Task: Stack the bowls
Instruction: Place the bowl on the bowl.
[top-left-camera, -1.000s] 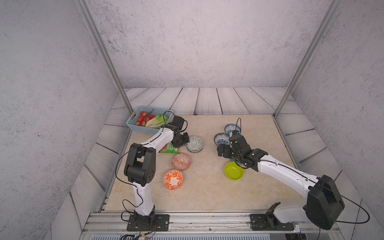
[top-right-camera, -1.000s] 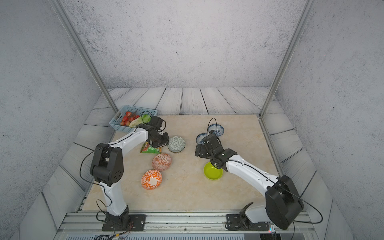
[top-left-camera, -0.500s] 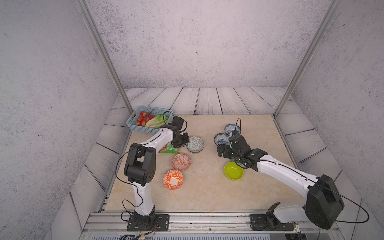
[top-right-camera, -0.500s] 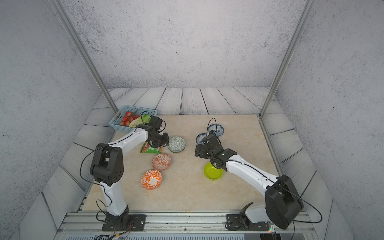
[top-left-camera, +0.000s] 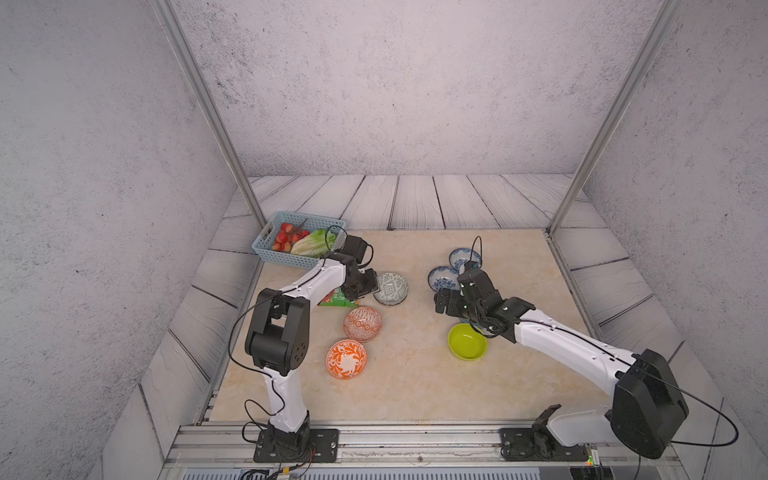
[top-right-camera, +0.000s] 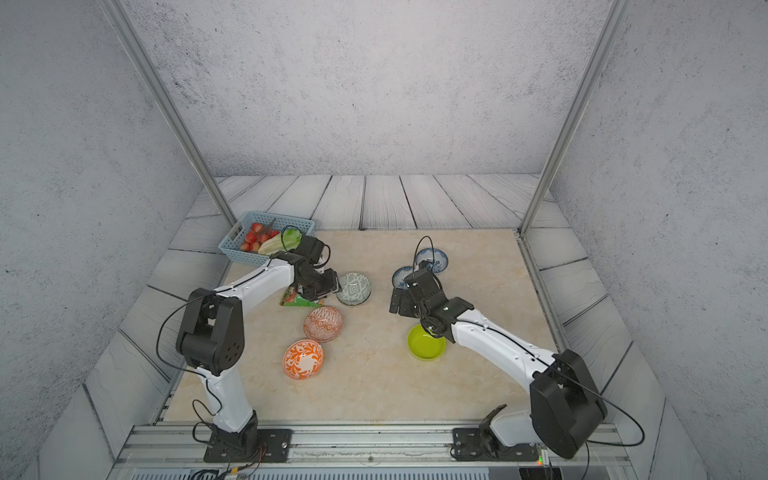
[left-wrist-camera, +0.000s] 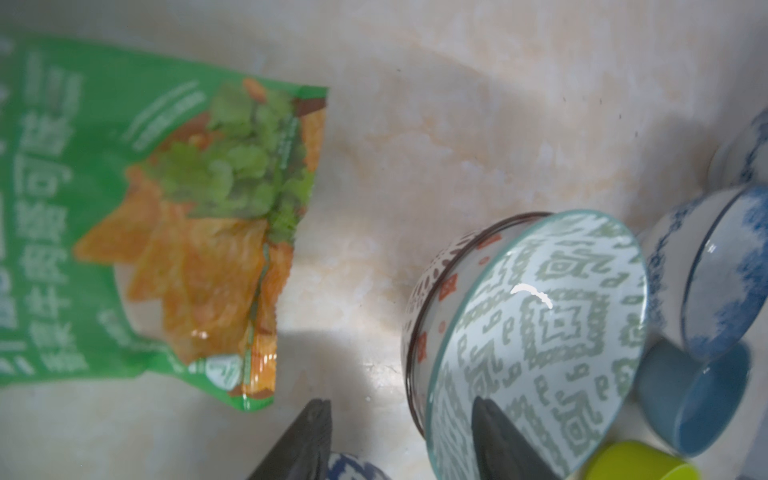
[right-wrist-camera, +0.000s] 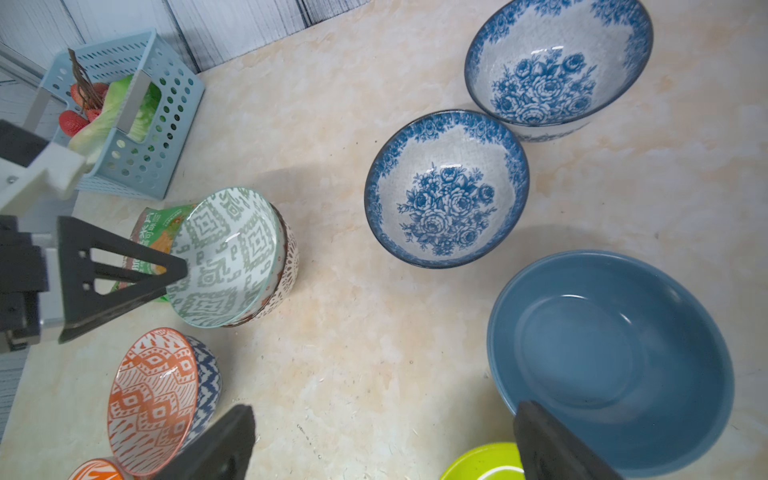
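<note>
In a top view the left gripper (top-left-camera: 365, 286) sits right at the rim of the grey-green bowl (top-left-camera: 391, 289) on the counter (top-left-camera: 415, 382). The right gripper (top-left-camera: 446, 301) hangs between the two floral bowls (top-left-camera: 444, 278) and the lime-green bowl (top-left-camera: 467, 341); what lies under it is hidden by the arm. The left wrist view shows the grey-green bowl nested, tilted, inside the white lattice bowl (left-wrist-camera: 432, 286). The left gripper's jaws stand apart astride its rim, one finger over the bowl's inside, the other clear outside, clamping nothing. The right wrist view shows the plain blue bowl (right-wrist-camera: 611, 361) just ahead of the right gripper, its rim passing by one finger (right-wrist-camera: 552, 449), most of the bowl lying outside the wide-open, empty jaws. Being round, it offers no long axis, only a rim. The right arm is plainly the nearer, and a small sideways shift would probably bring that rim between the jaws.
</note>
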